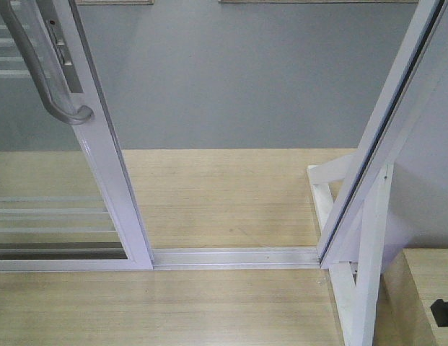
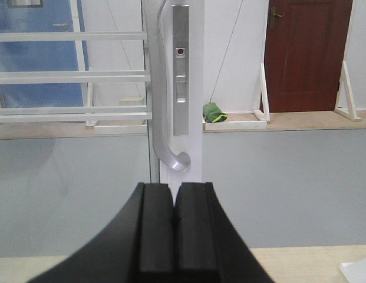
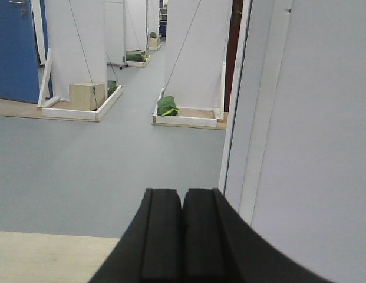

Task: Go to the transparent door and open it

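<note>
White-framed transparent door (image 1: 112, 184) beside bare floor track (image 1: 234, 256)

Light wood-grain floor (image 1: 209, 202) in the foreground, meeting a grey floor (image 1: 231, 79) along a straight edge beyond. A white sill track (image 1: 234, 257) lies across the wood. The transparent door (image 1: 112, 180) stands on it at left, the white jamb (image 1: 361, 187) with its brace at right

L hand (image 2: 173, 233): matte black, two flat rectangular finger pads w/ outer sides flaring in a smooth curve. R hand (image 3: 183, 236): same black build, no visible screws, cables or markings.
</note>
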Robot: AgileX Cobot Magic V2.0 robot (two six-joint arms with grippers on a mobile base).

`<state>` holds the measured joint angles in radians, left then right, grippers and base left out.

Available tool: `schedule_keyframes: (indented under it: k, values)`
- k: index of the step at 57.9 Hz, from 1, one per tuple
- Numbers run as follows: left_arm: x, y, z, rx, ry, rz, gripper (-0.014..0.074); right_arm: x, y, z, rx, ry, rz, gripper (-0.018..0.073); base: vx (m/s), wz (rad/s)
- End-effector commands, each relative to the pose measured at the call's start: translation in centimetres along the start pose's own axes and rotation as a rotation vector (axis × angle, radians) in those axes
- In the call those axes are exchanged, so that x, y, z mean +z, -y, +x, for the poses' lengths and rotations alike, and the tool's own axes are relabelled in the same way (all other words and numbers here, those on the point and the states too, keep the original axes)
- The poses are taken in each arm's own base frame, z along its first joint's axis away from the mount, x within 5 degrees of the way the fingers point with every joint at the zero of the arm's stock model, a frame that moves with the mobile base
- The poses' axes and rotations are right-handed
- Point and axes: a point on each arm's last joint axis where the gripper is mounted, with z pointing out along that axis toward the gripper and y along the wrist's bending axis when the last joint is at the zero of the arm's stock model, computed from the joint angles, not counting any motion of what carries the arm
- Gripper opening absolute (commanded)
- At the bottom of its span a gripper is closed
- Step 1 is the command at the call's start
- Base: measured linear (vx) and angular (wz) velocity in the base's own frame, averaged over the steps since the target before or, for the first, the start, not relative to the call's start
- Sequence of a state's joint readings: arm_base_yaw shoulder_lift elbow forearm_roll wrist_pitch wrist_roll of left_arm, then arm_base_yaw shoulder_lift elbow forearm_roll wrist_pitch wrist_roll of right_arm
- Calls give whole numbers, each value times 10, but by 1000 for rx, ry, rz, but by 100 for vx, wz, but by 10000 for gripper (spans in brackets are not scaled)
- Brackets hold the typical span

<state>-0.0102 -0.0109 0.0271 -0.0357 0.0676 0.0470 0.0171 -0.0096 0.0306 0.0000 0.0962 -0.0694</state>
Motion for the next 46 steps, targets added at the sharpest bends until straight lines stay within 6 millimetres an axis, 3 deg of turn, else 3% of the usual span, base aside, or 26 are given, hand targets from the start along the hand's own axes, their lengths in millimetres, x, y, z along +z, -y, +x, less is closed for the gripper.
schedule_keyframes:
  k: [1,46]
  values:
    - [0,0,3,-9,60,-3,-6,-1,1,-5,-9,90,11,-5,0,0]
    - [0,0,3,-9,60,-3,-6,-1,1,-5,-9,90,11,-5,0,0]
